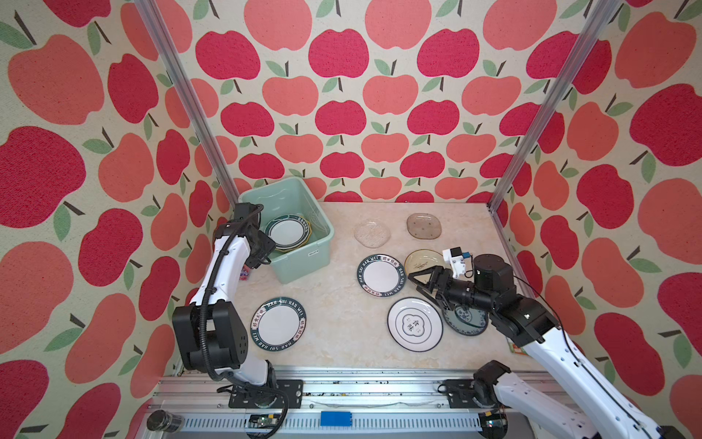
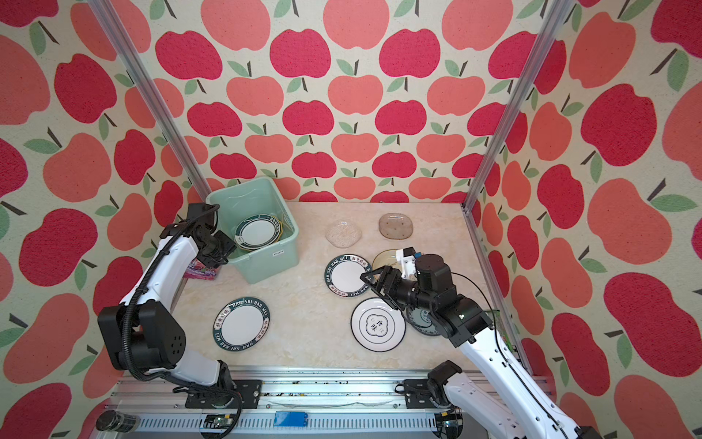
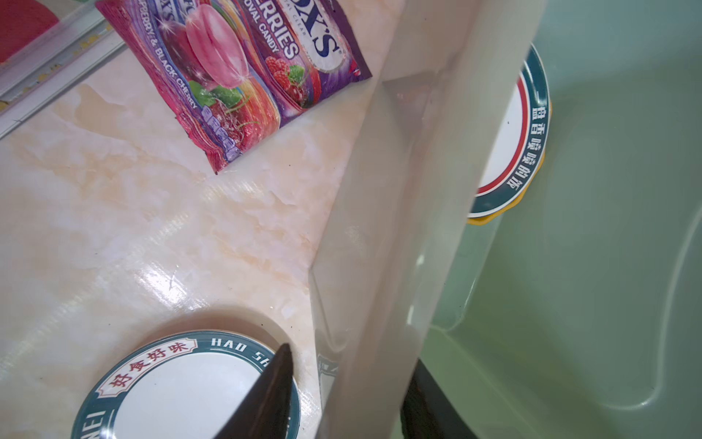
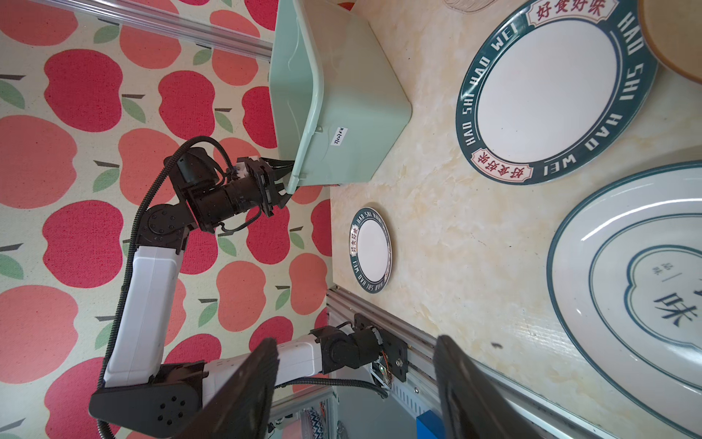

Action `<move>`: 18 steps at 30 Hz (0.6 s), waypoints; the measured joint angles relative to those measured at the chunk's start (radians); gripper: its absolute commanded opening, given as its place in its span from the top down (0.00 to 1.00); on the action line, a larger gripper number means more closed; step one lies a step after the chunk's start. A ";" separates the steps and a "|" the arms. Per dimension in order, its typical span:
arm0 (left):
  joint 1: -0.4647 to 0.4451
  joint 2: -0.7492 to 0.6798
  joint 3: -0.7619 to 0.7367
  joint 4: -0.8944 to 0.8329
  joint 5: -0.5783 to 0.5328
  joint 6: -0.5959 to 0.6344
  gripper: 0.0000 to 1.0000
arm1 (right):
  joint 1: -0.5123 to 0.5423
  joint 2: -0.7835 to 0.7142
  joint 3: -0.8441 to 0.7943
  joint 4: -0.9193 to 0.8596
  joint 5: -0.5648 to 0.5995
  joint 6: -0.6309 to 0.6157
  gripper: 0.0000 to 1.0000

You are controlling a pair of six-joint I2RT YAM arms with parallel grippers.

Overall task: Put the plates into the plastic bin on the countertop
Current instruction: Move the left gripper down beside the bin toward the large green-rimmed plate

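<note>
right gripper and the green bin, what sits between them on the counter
A lettered white plate lies right by the right gripper, then bare countertop up to the plastic bin; both top views show it.

The near wall of the plastic bin [image 1: 304, 262] stands between the jaws of the left gripper [image 1: 264, 251] and bars sideways travel. Outboard of the outer finger [image 3: 271, 391], the countertop [image 3: 152, 235] is bare up to a candy packet [image 3: 235, 76] and a lettered plate [image 3: 182, 384]. Inboard, stacked plates [image 3: 532, 133] cover part of the bin floor. The right gripper [image 1: 413, 280] has its jaws apart, the gap free; a second lettered plate [image 1: 381, 275], a cream plate [image 1: 421, 260] and a ringed plate [image 1: 415, 324] lie close below and beside it. Ahead of it, past the second lettered plate, bare countertop runs to the bin.
</note>
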 measured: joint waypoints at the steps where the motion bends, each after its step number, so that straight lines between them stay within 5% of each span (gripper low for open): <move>1: -0.002 0.000 0.000 0.000 -0.003 0.004 0.69 | 0.000 0.000 -0.003 0.002 0.001 0.000 0.32; 8: -0.063 -0.018 -0.003 -0.004 -0.003 0.019 0.90 | 0.000 0.001 -0.023 0.033 0.007 0.008 0.33; 18: -0.156 -0.128 -0.098 -0.030 -0.034 -0.045 0.95 | 0.000 -0.021 -0.048 0.043 0.018 0.015 0.33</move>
